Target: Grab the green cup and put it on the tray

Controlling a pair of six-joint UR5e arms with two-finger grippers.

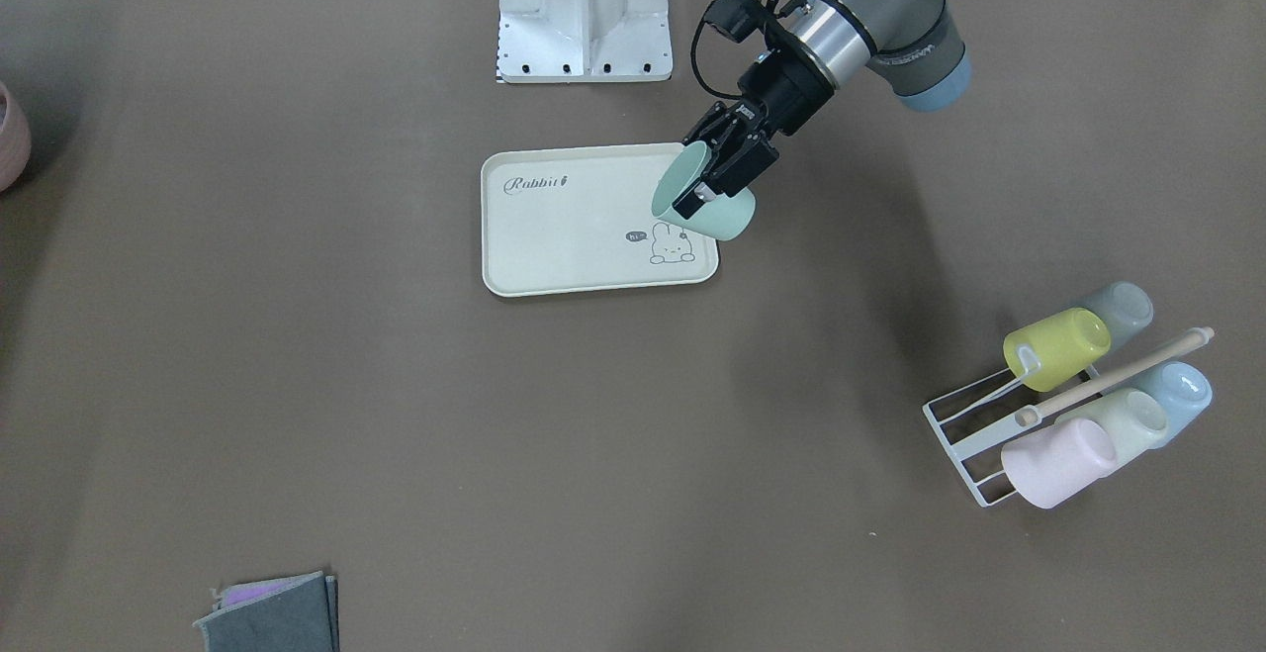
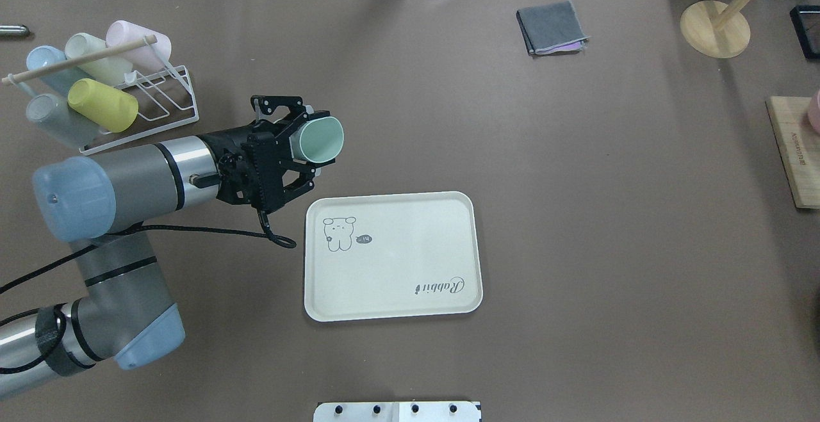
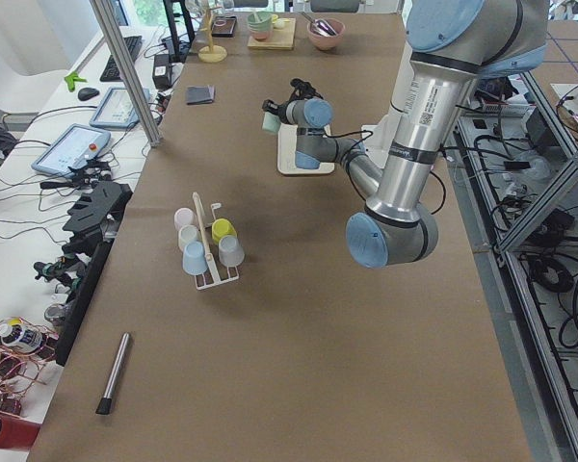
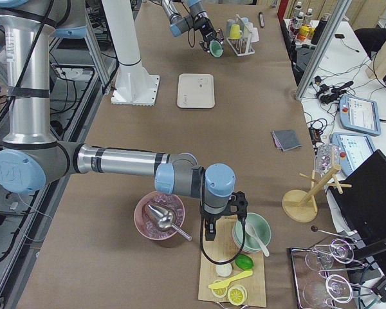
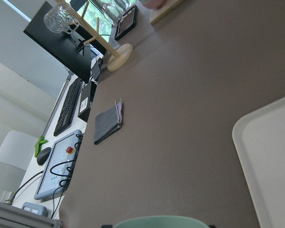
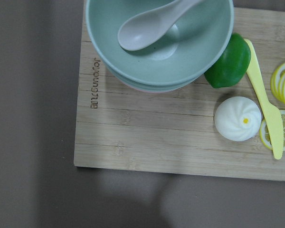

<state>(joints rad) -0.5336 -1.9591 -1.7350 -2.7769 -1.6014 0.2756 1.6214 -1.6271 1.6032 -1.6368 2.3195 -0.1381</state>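
The green cup (image 1: 720,217) is tilted on its side in my left gripper (image 1: 714,177), which is shut on it. The cup hangs above the table at the edge of the cream tray (image 1: 574,236), near the corner with the bunny drawing. In the overhead view the cup (image 2: 320,139) points its mouth away from the wrist, just beyond the tray (image 2: 397,262), and the left gripper (image 2: 302,145) clasps it. The cup's rim (image 5: 161,222) shows at the bottom of the left wrist view. My right gripper (image 4: 209,228) hangs over a cutting board far off; it is open.
A white wire rack (image 2: 160,98) with yellow, pink, blue and pale cups stands at the table's left. A folded grey cloth (image 2: 552,27) and a wooden stand (image 2: 714,28) lie at the far side. A cutting board (image 6: 147,142) carries bowls, a spoon and food.
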